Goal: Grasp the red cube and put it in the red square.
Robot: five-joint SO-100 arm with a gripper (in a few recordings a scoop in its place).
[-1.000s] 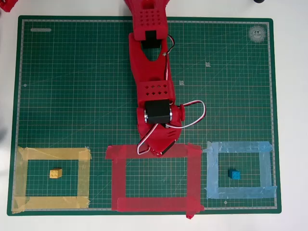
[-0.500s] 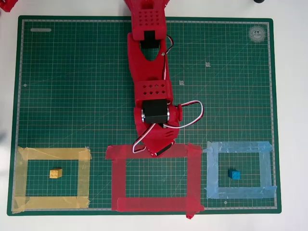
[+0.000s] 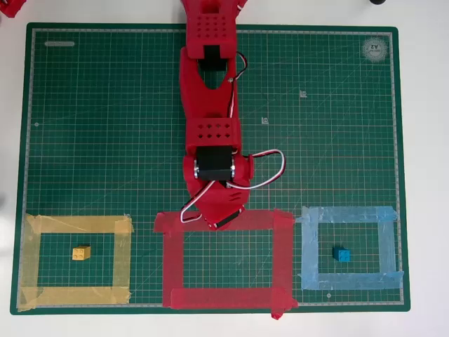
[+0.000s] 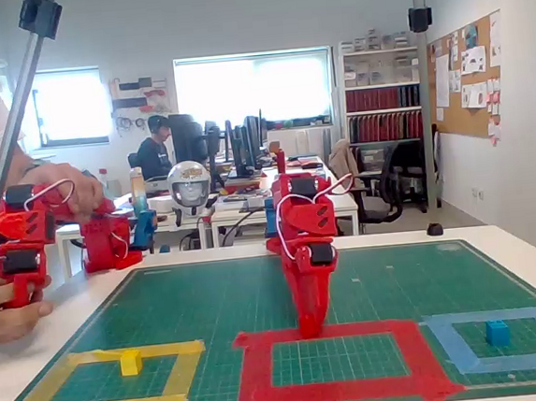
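My red gripper [image 3: 218,220] points down at the mat, its tip over the top strip of the red square [image 3: 283,261]. From the fixed view the gripper [image 4: 310,328] reaches the far strip of the red square [image 4: 256,366], slightly left of the strip's middle. Its fingers merge with the red arm and tape, so I cannot make out whether they are apart. The red cube is hidden; it lies nowhere on the visible mat.
A yellow cube [image 3: 81,253] sits inside the yellow tape outline [image 3: 123,260] at the left. A blue cube [image 3: 342,255] sits inside the light-blue outline [image 3: 387,246] at the right. The green cutting mat [image 3: 105,126] is bare beside the arm.
The arm has swung left, carrying the gripper tip along the red square's top strip from right of its middle to left of it. Both cubes stayed put.
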